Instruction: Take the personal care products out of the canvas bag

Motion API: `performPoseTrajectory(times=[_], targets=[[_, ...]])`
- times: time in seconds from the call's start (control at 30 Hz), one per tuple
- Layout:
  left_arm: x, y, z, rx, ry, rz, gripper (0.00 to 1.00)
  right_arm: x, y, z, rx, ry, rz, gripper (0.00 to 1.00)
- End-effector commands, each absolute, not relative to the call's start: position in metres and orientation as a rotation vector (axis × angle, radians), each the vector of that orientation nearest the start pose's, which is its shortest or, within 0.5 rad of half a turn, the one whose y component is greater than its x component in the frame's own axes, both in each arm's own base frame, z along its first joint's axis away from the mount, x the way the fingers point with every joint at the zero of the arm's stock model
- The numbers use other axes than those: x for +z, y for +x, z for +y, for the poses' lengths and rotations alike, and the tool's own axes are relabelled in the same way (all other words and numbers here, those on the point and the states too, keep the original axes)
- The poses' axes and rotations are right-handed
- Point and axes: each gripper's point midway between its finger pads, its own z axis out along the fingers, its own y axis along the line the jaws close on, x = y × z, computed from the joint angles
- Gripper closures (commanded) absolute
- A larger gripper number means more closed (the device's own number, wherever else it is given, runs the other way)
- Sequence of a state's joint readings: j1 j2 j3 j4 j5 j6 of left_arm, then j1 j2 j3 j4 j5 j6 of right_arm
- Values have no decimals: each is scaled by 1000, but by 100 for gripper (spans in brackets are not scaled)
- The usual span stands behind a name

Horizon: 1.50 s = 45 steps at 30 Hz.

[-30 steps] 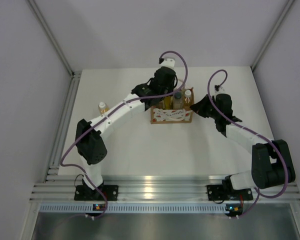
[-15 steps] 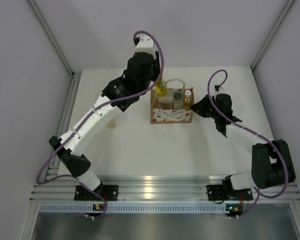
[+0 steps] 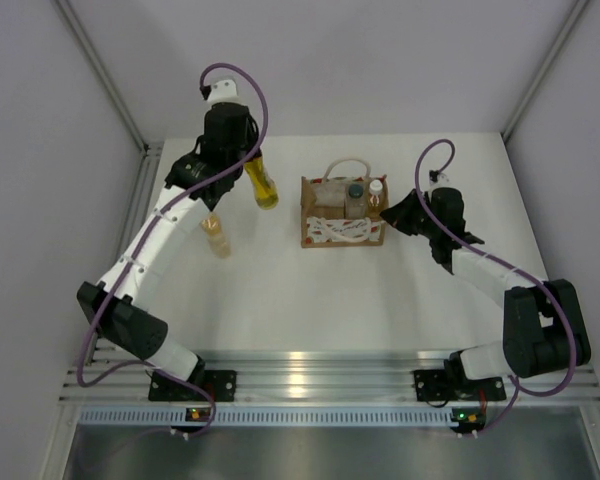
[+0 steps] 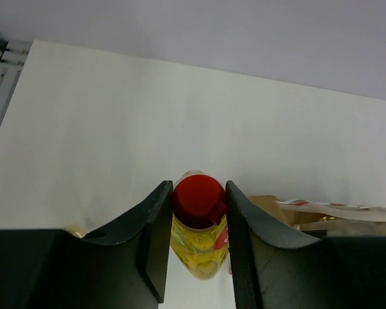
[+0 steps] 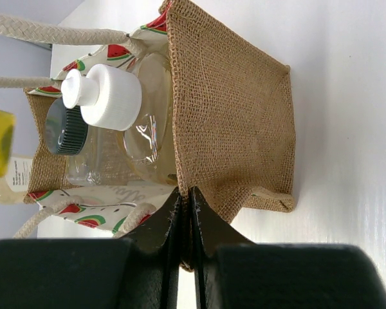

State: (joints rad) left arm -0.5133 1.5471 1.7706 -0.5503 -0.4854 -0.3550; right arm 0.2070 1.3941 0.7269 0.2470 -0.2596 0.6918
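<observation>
The left gripper point(image 3: 250, 168) is clamped on the yellow bottle point(image 3: 264, 186), its two dark fingers point(image 4: 156, 238) pressing the red cap on either side. The bottle hangs tilted, clear of the worktop point(image 3: 300, 300), over its far-left part, to the left of the canvas bag point(image 3: 342, 230) and apart from it.

The right gripper point(image 3: 388, 212) has its jaws drawn together, nipping the top edge of the bag's brown right-hand side wall point(image 5: 235, 122); only the thin cloth lies between the fingertips.

The bag stands upright on the far half of the worktop, about midway between the left and right edges, with its white printed panel facing the near edge. Two bottles stand inside it at the right end: the clear bottle point(image 3: 355, 192) with its dark cap, and just to its right the second amber bottle point(image 3: 376, 190) with a white cap, against the pinched wall.

Another amber bottle point(image 3: 217, 236) stands upright on the worktop towards the left edge, well apart from the bag and below the raised left gripper.
</observation>
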Motion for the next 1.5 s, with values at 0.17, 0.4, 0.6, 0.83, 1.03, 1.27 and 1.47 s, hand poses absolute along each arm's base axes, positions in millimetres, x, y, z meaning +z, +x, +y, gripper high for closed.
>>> performPoseTrajectory(times=[0.17, 0.4, 0.6, 0.83, 1.03, 1.27, 1.47], targets=[[371, 448, -123, -219, -289, 1701, 100, 127, 372, 146, 787, 344, 2121, 94], [306, 464, -115, -140, -305, 1729, 100, 126, 371, 145, 782, 340, 2124, 94], [286, 464, -111, -112, -306, 1739, 100, 123, 371, 146, 779, 340, 2130, 94], [274, 460, -109, -76, -266, 1761, 99, 127, 373, 148, 795, 337, 2125, 94], [270, 460, -113, -74, -224, 1784, 43, 128, 372, 149, 800, 337, 2123, 94], [290, 455, -126, -109, -200, 1789, 18, 130, 372, 149, 799, 336, 2118, 94], [326, 428, -189, -272, -79, 1750, 14, 129, 373, 148, 800, 343, 2117, 94]])
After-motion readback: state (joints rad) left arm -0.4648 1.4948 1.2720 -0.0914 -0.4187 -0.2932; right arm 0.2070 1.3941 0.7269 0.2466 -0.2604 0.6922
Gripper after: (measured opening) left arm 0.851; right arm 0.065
